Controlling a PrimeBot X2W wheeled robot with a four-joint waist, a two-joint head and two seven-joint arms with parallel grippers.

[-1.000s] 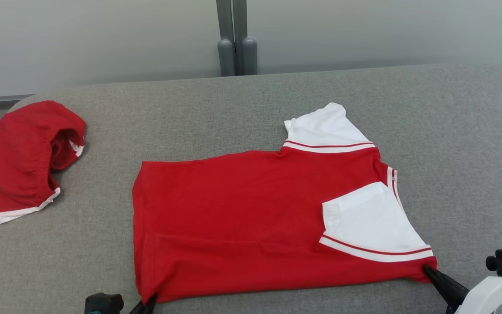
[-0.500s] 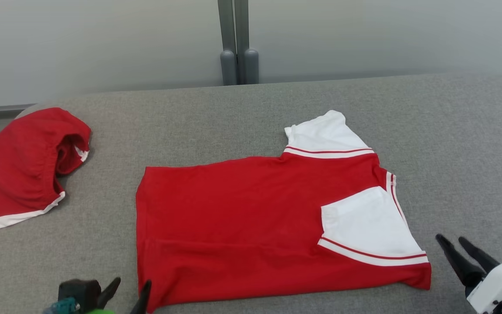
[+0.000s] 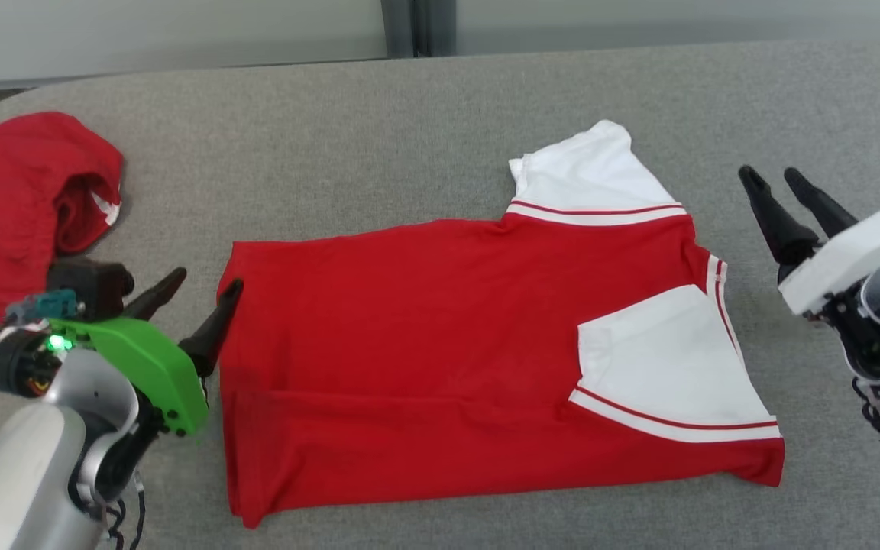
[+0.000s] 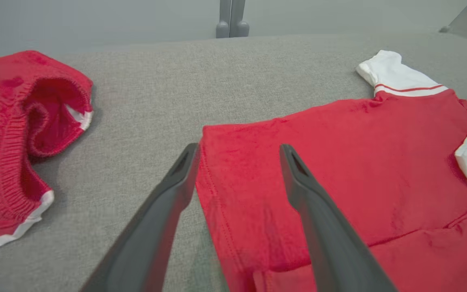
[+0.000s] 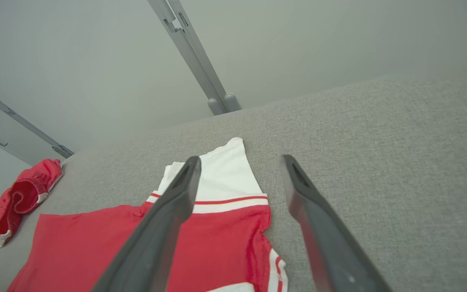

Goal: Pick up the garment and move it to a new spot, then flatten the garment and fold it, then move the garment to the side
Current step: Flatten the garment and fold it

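Head view, lower left: L arm w/ green cover (image 3: 134, 367). L claw (image 3: 205, 279) is open w/ nothing in it, fingers spread either side of the left hem of the red shirt (image 3: 425, 344). In L wrist view one finger is over the grey desk (image 3: 379, 137), the other over red cloth; can't tell if it touches.

Shirt lies flat mid-frame on the desk. A fold line runs across its lower part. One white sleeve is laid over the red body at lower right; the other sticks out toward top centre-right.

R claw (image 3: 768, 173), right edge of frame, is also open and empty, over bare desk, apart from the shirt.

Further back, upper left: 2nd red garment (image 3: 12, 206) w/ white trim, bunched, near the desk's corner. Top centre, beyond the far edge: grey post (image 3: 418, 27) against a pale wall (image 3: 180, 30).
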